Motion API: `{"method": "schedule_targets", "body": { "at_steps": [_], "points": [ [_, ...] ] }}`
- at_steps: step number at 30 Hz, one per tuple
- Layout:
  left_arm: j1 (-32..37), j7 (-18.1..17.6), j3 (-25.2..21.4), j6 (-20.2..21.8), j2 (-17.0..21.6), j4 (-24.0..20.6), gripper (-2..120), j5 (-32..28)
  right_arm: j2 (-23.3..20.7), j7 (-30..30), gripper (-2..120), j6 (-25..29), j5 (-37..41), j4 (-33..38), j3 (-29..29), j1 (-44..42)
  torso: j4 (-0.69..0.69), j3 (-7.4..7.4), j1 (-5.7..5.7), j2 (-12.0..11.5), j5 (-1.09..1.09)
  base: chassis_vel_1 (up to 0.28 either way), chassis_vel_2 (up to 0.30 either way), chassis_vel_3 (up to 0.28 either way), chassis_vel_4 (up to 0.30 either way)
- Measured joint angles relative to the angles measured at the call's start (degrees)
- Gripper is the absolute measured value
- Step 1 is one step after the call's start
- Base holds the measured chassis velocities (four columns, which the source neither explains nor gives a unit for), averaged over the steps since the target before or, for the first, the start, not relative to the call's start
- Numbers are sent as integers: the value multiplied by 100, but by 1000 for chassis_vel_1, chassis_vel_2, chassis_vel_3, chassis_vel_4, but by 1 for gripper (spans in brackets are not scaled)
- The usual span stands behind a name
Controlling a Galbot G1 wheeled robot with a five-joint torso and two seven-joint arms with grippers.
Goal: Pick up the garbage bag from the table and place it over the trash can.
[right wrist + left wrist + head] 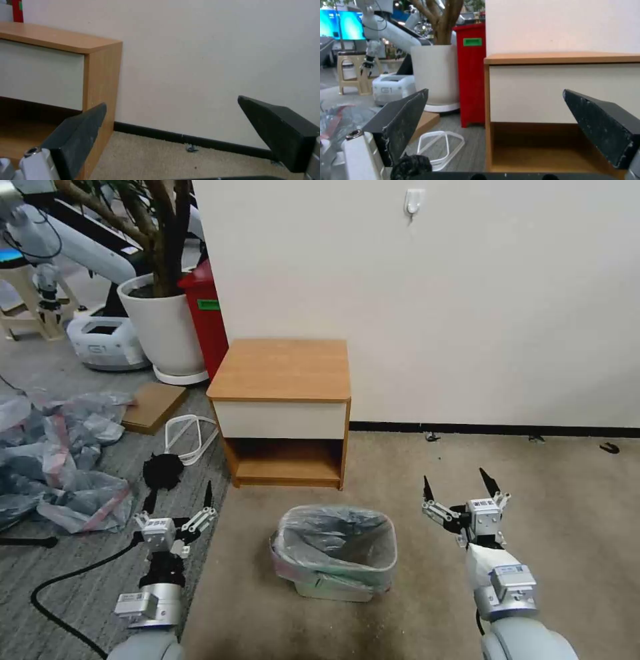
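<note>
Translucent grey plastic already lines the trash can (333, 553): the garbage bag (331, 537) sits inside it, its rim folded over the can's edge, a pinkish band faint on the near-left side. How far the bag reaches down the can's far side I cannot make out. The table (283, 369) stands just behind the can against the white wall, its top bare, its low shelf in shadow. My left gripper (177, 499) hangs spread wide and holding nothing, left of the can, over the grey floor just left of its seam with the beige carpet. My right gripper (460, 488) is likewise spread and holding nothing, right of the can. To my left lies a heap of grey-and-pink bags (60, 460), cut off at the edge, with a black clump (162, 471) and a white plastic frame (190, 437) nearer the table. A red bin (207, 317) and a white planter (163, 327) stand behind, beside the table.
</note>
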Motion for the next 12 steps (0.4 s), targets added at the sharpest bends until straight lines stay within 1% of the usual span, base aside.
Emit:
{"method": "schedule_targets", "body": {
  "at_steps": [12],
  "points": [
    [-4,-10,6,13,12,-3,100,-15,-7,0,100,-1,16,0,2,0,0,0,0,0,0,0,0,0,0]
  ]
}}
